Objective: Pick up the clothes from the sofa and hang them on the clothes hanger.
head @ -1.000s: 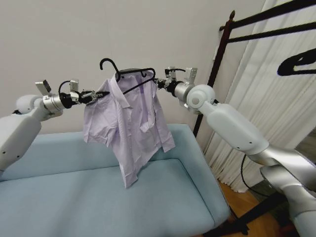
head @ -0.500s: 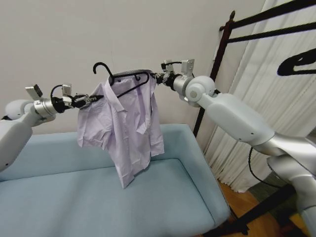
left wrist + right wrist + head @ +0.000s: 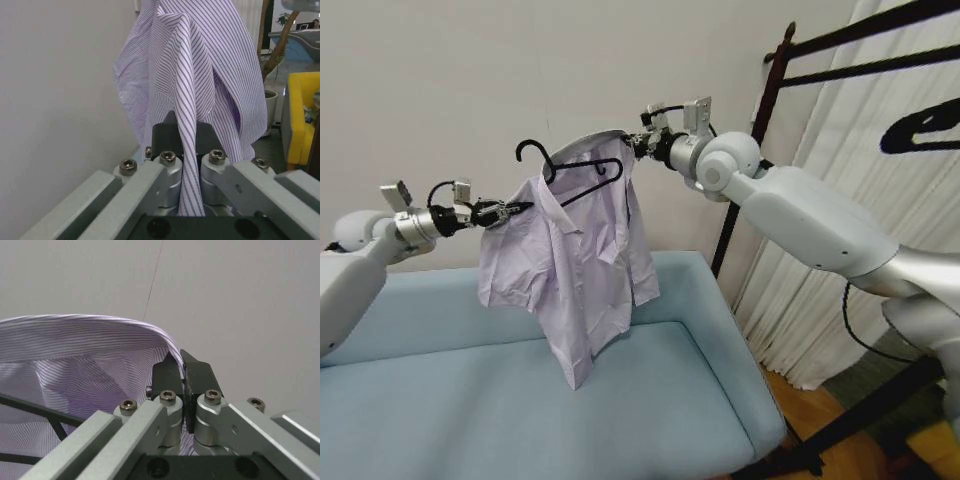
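Plain pale wall (image 3: pixel 440 80) behind everything; stood against it a light blue sofa (image 3: pixel 440 400), seat bare of cushions.

Left gripper (image 3: pixel 512 209): reached out level above the sofa's left half. Pincer clamped on a fold of the purple-striped shirt (image 3: pixel 575 270); seen in the left wrist view (image 3: pixel 183 132) with the cloth running down between the two black pads. Glimpsed past the cloth there: a yellow armchair (image 3: pixel 302 115) and a potted plant (image 3: pixel 270 97).

Shirt: held in the air between both grippers, above the middle of the sofa, collar uppermost, lowest corner hung over the seat. Carried a black hanger (image 3: pixel 582 170) in its collar, tilted, hook up and toward the left.

Right gripper (image 3: pixel 636 147): raised higher than the left one, at the shirt's upper right edge. Pincer closed tight on that edge (image 3: pixel 182 365).

Dark wooden clothes rack (image 3: pixel 772 95) past the sofa's right end, upright post and two rails. White curtain (image 3: pixel 840 260) behind it, wooden floor (image 3: pixel 820 425) below.
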Robot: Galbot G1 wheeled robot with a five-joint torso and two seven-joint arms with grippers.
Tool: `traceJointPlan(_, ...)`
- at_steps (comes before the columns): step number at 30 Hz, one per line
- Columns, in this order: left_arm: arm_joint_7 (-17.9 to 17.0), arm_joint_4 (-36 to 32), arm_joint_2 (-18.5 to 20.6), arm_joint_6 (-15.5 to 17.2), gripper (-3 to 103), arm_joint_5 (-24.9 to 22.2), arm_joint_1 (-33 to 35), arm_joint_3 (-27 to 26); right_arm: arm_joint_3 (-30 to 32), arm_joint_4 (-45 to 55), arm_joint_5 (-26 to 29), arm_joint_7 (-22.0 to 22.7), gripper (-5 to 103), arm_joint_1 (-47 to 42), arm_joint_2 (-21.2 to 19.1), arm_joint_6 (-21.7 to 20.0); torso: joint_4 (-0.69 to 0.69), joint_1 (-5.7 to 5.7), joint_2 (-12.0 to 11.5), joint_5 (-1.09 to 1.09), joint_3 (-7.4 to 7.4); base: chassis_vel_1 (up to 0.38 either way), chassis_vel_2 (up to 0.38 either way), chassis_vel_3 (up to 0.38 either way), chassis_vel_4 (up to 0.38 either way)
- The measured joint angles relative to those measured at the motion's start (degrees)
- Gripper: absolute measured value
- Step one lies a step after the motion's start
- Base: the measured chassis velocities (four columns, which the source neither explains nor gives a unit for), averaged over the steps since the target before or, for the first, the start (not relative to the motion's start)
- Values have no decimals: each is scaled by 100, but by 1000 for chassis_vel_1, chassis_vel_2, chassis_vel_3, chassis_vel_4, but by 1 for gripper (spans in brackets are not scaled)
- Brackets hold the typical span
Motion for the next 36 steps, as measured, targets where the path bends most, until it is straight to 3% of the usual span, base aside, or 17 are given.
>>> traceJointPlan(19, -302, -213, 157, -3, 2, -219, 144, -91, -224, -267, -838, -261, 1, 199, 120, 40, 1, 0, 0, 0, 0, 0, 0, 0, 0)
traceJointPlan(30, -300, -68, 82, -1, 2, 26, 100, -49, -472, -426, -1361, -696, 1, 451, 110, 208, 0, 0, -1, -1, 0, 0, 0, 0, 0)
traceJointPlan(36, -599, -116, -28, 4, 2, -13, 90, -76, -474, -377, -1411, -686, 1, 443, 110, 210, 0, 0, 0, -1, 0, 0, 0, 0, 0)
